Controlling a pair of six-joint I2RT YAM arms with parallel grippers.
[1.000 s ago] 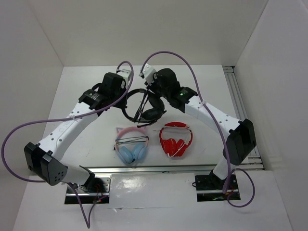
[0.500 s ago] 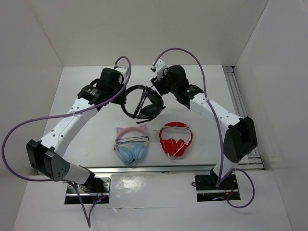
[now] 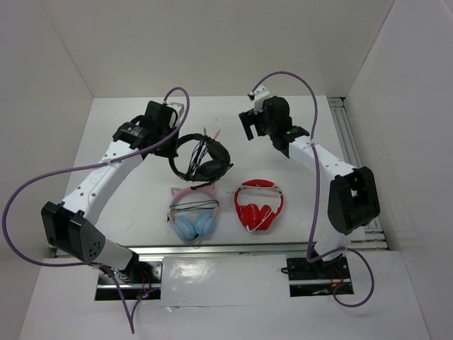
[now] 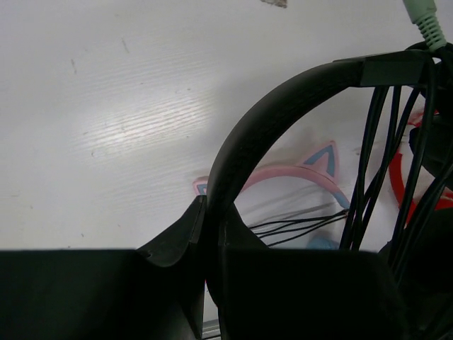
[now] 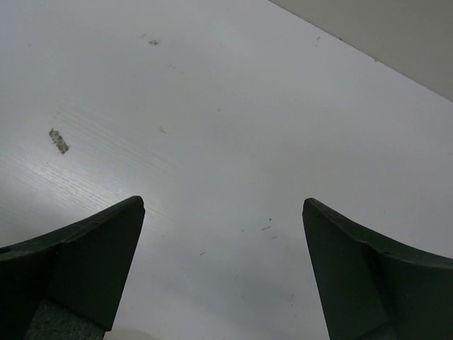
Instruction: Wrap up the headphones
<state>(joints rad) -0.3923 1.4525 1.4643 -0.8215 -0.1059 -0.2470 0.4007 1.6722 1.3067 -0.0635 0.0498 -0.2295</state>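
Robot lab cell: white walls [image 3: 212, 49], aluminium rail [image 3: 226, 250].

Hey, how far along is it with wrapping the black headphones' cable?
Mostly done, it seems: the cable lies in several loops across the headphones, only its green and pink plugs poking out. In hand: the left gripper has its jaws closed on the headband. The right gripper hangs open over the table. Left: probably just tucking the plugs and letting go.

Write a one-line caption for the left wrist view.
Left gripper clamps the black headphones, cable wound across them, pink cat-ear pair behind.
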